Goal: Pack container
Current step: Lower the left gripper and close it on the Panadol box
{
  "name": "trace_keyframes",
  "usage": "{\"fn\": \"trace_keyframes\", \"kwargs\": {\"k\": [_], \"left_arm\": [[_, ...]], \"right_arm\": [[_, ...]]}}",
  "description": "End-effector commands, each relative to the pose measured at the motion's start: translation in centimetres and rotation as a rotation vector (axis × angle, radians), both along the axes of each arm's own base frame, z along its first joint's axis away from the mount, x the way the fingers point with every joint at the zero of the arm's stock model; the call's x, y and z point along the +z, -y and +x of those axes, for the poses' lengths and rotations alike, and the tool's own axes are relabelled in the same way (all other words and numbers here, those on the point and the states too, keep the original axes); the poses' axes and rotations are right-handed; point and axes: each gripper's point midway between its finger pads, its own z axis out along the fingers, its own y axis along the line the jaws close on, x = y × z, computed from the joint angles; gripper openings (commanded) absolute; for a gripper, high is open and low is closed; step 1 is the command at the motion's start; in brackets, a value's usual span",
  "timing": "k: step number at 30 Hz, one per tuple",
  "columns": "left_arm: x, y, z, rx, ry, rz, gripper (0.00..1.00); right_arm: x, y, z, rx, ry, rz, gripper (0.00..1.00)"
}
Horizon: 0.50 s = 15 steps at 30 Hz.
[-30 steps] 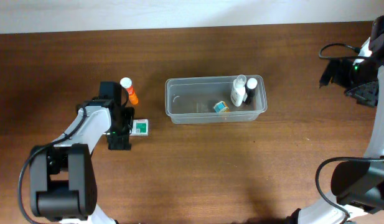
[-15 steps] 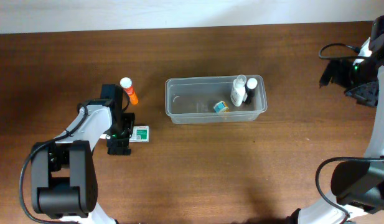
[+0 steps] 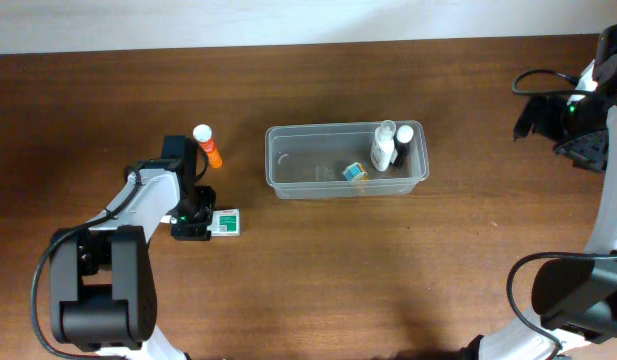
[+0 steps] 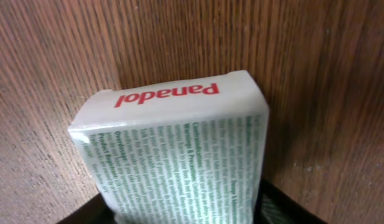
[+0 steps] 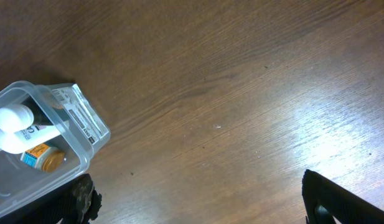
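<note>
A white Panadol box (image 4: 173, 137) with green print lies on the wooden table, left of the container (image 3: 328, 128). My left gripper (image 4: 185, 208) is still closing around the end of it. In the overhead view the box (image 3: 226, 223) sticks out to the right of that gripper (image 3: 200, 226). The clear tub holds a white bottle (image 3: 384, 148), a dark bottle with a white cap (image 3: 403, 145) and a small jar (image 3: 354, 172). My right gripper (image 5: 198, 199) stands wide open over bare wood, far right of the container's corner (image 5: 86, 134).
An orange bottle with a white cap (image 3: 206, 145) lies just behind the left gripper, close to the arm. The right arm (image 3: 578, 125) hangs at the table's far right edge. A pale wall runs along the back.
The left gripper has slid toward the front of the table and is closing around the Panadol box, which has shifted and turned slightly with it. The right arm has not moved.
</note>
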Motion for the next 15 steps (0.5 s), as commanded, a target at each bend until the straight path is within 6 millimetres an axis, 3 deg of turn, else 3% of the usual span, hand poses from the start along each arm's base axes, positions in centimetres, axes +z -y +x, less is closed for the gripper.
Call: {"fn": "trace_keyframes", "kwargs": {"k": [1,15], "left_arm": [[-0.39,0.35,-0.06,-0.001,-0.017,-0.015,0.56],[-0.37,0.71,-0.01,-0.081,-0.010,-0.035,0.42]], "right_arm": [[-0.10,0.37,-0.10,-0.011,-0.006,-0.010,0.98],[-0.10,0.37,-0.10,-0.011,-0.006,-0.010,0.98]]}}
